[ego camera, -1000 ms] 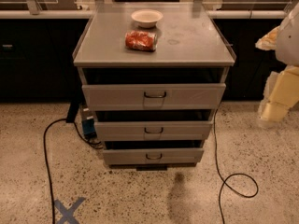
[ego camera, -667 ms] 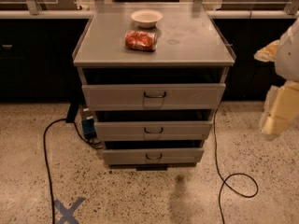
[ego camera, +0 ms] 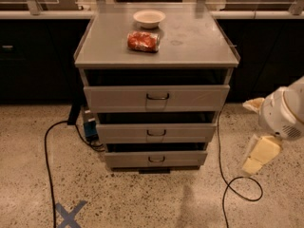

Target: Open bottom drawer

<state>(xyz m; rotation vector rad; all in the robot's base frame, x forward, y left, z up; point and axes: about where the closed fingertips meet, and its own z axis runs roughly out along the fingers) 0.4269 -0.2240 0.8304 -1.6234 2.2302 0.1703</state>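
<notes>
Speckled terrazzo floor (ego camera: pixel 142 203) with blue tape X (ego camera: pixel 70 215), black cables (ego camera: pixel 46 158), dark cabinets (ego camera: pixel 33 61) behind.

Count at one cabinet (ego camera: pixel 190 46): three drawers, namely top drawer (ego camera: pixel 190 99), middle drawer (ego camera: pixel 190 133) and bottom drawer (ego camera: pixel 185 158), each with one dark handle, so three handles in all. On its top I tally two things, one bowl (ego camera: pixel 149 18) and one red can (ego camera: pixel 143 41); on the floor are two black cables, one to the left (ego camera: pixel 45 160) and one to the right (ego camera: pixel 220 156), plus one blue tape cross (ego camera: pixel 70 213) and one blue object (ego camera: pixel 90 127) just beside the cabinet's left side. My gripper (ego camera: pixel 260 155), one only, hangs low at the right edge, well apart from the cabinet.
</notes>
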